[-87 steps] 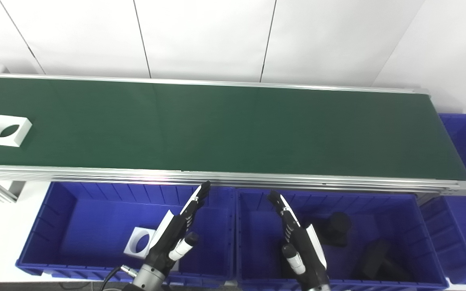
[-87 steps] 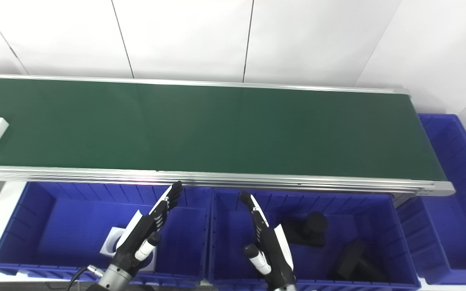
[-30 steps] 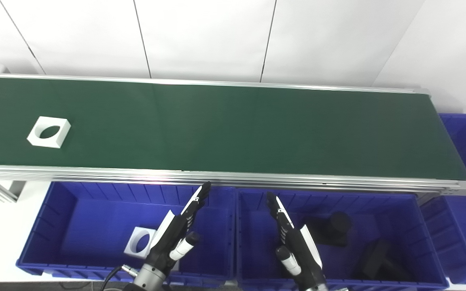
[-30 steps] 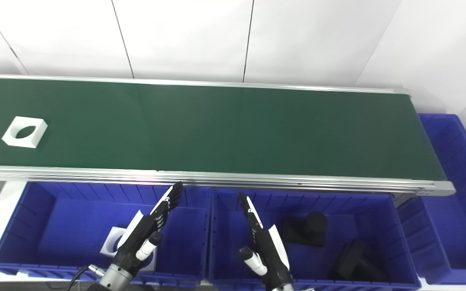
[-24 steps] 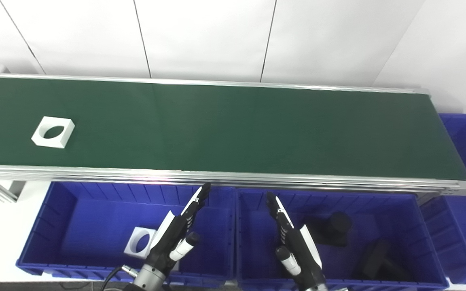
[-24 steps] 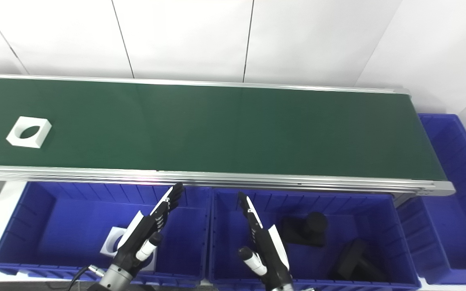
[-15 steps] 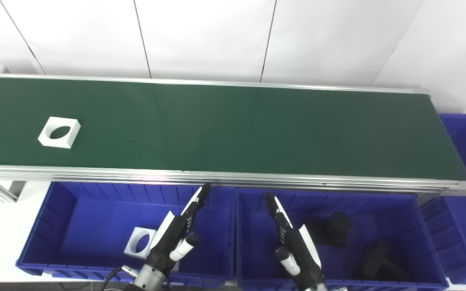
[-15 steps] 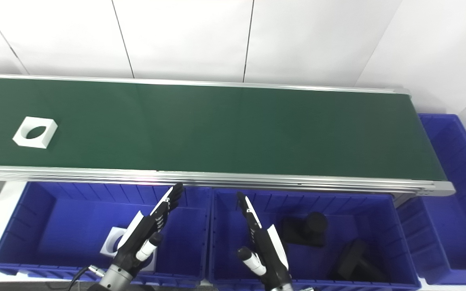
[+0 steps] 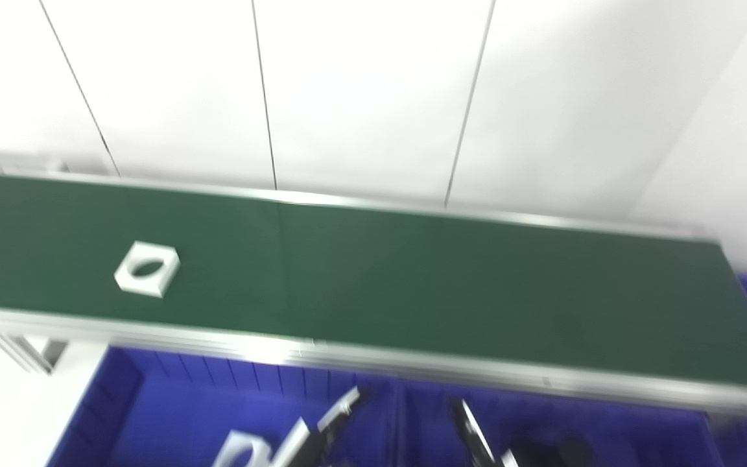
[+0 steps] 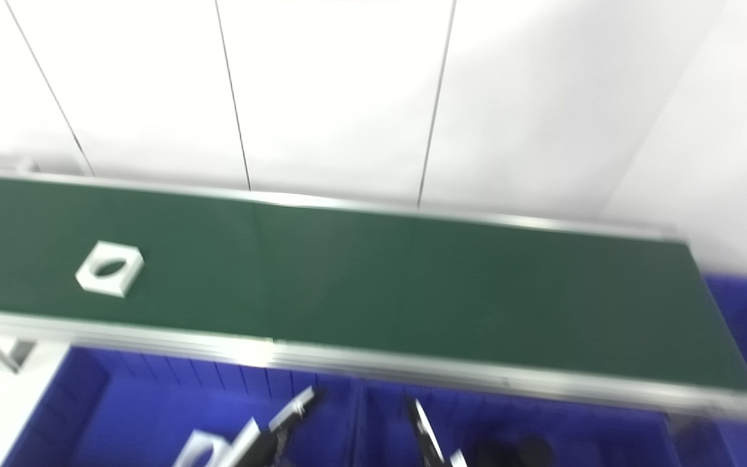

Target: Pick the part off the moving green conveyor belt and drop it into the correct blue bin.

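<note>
Belt dark green with silver rails; part white; bins deep blue; wall white with thin dark seams.

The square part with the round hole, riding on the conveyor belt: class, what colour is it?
White. The part stands out against the green belt, clearest in the left eye view.

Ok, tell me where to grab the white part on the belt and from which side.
Come down from above on the white part and pinch two opposite outer walls. It lies flat on the green belt as a low square block with a round hole, so its straight sides probably hold best.
</note>
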Controlling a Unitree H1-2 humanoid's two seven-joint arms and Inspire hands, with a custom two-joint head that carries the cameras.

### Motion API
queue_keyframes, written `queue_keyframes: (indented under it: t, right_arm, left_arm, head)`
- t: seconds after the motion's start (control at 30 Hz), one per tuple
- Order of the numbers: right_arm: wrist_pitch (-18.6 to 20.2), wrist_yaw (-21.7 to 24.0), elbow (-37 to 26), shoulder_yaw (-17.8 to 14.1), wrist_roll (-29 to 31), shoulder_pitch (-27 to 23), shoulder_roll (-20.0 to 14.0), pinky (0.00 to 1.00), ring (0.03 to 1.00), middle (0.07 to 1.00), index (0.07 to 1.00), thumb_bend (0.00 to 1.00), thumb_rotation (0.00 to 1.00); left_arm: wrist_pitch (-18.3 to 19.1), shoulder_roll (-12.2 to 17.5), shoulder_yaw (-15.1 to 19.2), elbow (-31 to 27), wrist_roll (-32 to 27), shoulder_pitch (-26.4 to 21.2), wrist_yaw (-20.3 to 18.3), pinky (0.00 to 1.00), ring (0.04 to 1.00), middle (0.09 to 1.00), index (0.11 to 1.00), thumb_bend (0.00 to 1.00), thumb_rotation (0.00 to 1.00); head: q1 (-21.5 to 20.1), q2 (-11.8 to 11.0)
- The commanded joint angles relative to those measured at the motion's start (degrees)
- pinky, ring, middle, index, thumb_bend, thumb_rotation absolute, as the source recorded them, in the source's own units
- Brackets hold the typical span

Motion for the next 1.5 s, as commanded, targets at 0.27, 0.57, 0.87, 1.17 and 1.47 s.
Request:
queue_keyframes:
  t: [0.27,0.57,0.87,1.17,1.47]
  right_arm:
    - [-2.93,-1.26,-0.28,0.63,1.17,-0.69,-0.92,1.0,1.0,1.0,1.0,1.0,1.0]
    - [-2.93,-1.5,0.0,0.84,1.01,-1.22,-1.05,1.0,1.0,1.0,1.0,1.0,1.0]
    - [-2.93,-2.37,-0.05,1.34,0.17,-1.46,-0.7,1.0,1.0,1.0,1.0,0.98,1.0]
    - [-2.94,-1.88,0.64,1.41,0.79,-2.19,-0.4,1.0,1.0,1.0,1.0,0.98,1.0]
    - [-2.94,-2.91,1.35,2.25,0.11,-2.75,-0.1,1.0,1.0,1.0,1.0,0.95,1.0]
  left_arm:
    - [-1.66,1.57,-5.15,-0.32,2.36,-2.6,7.78,0.94,0.948,0.956,0.931,0.89,0.92]
    - [-1.66,2.67,-7.48,-0.87,2.18,-3.39,10.35,0.94,0.943,0.953,0.93,0.88,0.9]
    - [-1.65,6.56,-6.76,-18.54,1.48,-1.42,8.97,0.92,0.919,0.922,0.907,0.91,0.86]
    - [-1.65,10.45,-1.69,-29.14,2.79,-6.22,8.65,0.94,0.943,0.945,0.927,0.89,0.85]
    - [1.32,11.53,10.12,-31.93,11.42,-11.51,3.43,0.95,0.953,0.963,0.951,0.9,0.79]
  head:
    - [1.67,0.26]
    - [2.84,0.83]
    - [3.27,1.45]
    - [3.23,1.45]
    - [2.67,1.3]
